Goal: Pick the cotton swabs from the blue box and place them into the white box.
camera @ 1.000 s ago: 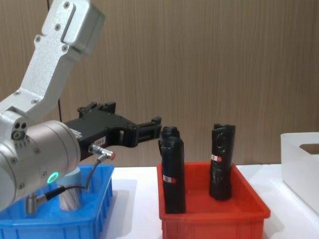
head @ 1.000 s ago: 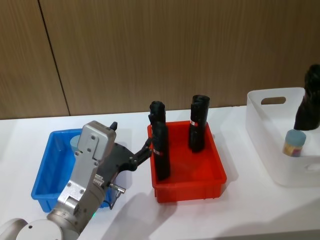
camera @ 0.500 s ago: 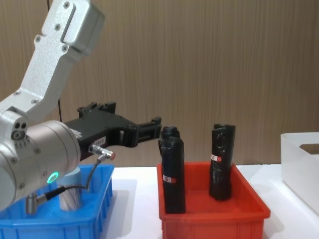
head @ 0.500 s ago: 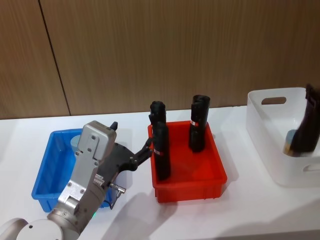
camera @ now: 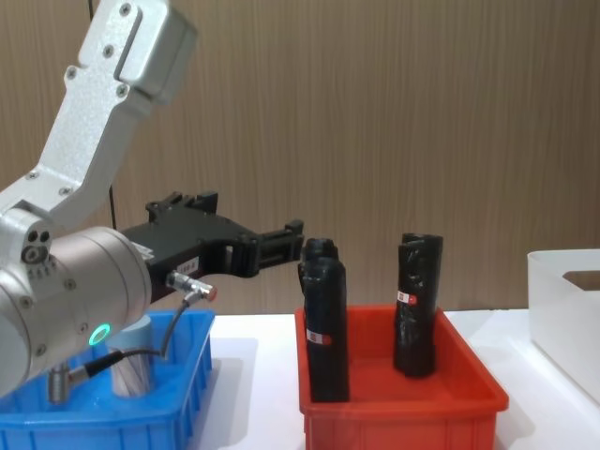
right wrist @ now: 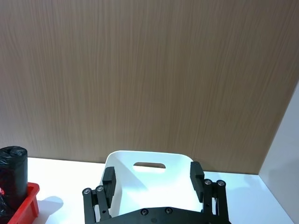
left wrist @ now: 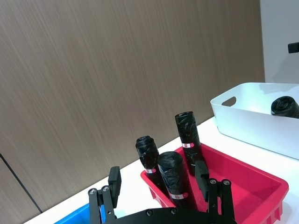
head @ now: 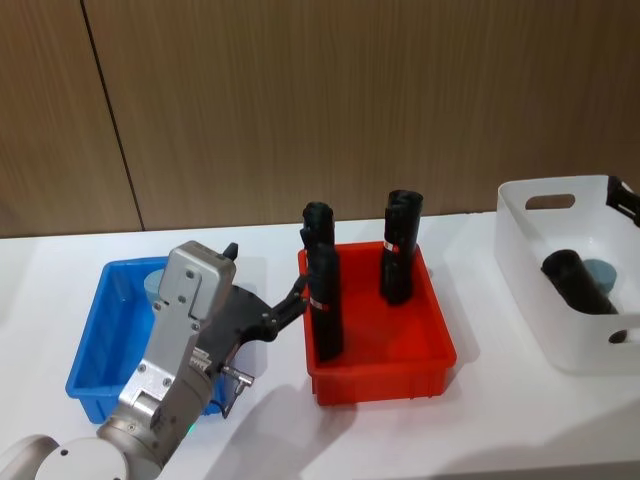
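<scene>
**Blue bin still holds a tub; the white bin has taken a black roll**

Translucent white plastic bin (head: 530, 290) with a handle cutout sits on our right; inside it lies a black wrapped roll (head: 576, 282) on its side, with a pale blue-grey lid of a cotton swab tub (head: 601, 271) touching it. Between the bins stands the red plastic tray (head: 380, 350) with three more upright black rolls. On our left, the shallow bright blue plastic bin (head: 95, 340) holds another clear, grey-lidded swab tub (camera: 131, 361) in its far corner.

Our left gripper (left wrist: 159, 179) hovers above the right edge of the blue bin, pointing toward the red tray, its fingers spread and empty. Our right gripper (right wrist: 153, 179) is lifted near the white bin, likewise released and empty.

We judge the next pick belongs to the left arm. To do it well, we should turn the fingers back over the tub, come down straight, straddle the lid evenly and close below its rim.
</scene>
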You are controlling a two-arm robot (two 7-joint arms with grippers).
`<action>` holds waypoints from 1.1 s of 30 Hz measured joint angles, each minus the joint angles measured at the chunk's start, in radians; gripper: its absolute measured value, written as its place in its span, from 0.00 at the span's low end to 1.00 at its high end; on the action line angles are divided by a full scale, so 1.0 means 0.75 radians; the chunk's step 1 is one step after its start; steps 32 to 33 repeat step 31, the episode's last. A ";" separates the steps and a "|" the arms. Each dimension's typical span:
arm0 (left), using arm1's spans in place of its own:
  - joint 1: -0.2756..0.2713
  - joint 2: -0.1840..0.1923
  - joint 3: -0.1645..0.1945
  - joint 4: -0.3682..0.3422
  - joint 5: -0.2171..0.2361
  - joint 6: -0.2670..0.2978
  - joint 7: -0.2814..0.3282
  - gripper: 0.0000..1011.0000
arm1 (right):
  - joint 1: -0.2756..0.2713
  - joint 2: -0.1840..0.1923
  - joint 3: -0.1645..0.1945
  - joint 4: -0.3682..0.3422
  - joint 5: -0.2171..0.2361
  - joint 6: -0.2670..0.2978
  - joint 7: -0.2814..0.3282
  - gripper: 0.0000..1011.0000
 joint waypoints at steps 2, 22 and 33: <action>0.000 0.000 0.000 0.000 0.000 0.000 0.000 0.99 | -0.006 0.001 0.002 -0.009 0.001 0.000 -0.001 0.99; 0.000 0.000 0.000 0.000 0.000 0.000 0.000 0.99 | -0.026 0.005 0.010 -0.042 0.006 0.002 -0.004 0.99; 0.000 0.000 0.000 0.000 0.000 0.000 0.000 0.99 | -0.029 0.006 0.011 -0.046 0.007 0.002 -0.004 0.99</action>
